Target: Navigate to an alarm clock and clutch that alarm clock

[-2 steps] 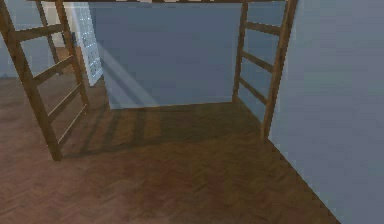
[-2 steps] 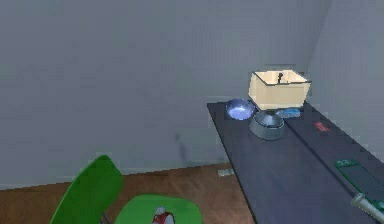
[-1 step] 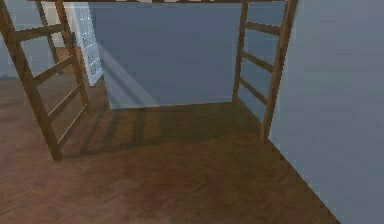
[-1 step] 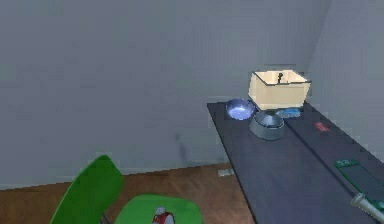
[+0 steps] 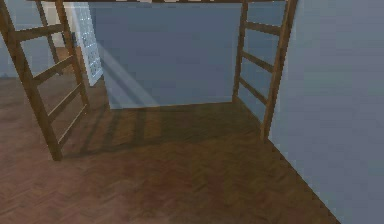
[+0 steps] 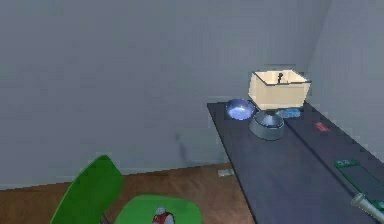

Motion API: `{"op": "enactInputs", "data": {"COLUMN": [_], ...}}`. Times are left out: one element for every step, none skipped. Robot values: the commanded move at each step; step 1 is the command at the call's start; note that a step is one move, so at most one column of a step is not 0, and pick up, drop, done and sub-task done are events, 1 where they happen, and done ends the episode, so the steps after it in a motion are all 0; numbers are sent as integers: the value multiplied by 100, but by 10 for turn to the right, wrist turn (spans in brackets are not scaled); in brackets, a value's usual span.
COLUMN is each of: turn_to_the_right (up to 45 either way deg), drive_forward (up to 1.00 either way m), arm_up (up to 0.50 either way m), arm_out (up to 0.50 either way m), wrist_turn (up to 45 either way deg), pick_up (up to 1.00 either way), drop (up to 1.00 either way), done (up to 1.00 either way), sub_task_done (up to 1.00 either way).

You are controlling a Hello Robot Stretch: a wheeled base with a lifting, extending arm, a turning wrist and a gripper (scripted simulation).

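As the blue round object (image 6: 238,109) beside the lamp (image 6: 278,92) on the dark table (image 6: 290,175) may be the alarm clock, step: navigation; next: turn toward it; gripper state: cannot tell.

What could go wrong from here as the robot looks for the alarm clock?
1. Ahead, the wooden ladder frames flank a wall: driving on may trap the base.
2. The round blue thing on the dark table sits close by the lamp; reaching there could knock the lamp.
3. The green chair may block the approach.
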Motion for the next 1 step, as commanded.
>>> {"op": "enactInputs", "data": {"turn_to_the_right": [0], "drive_forward": [0], "arm_up": [0], "arm_out": [0], "wrist_turn": [450], "pick_up": [0], "drop": [0], "done": [0], "sub_task_done": [0]}}
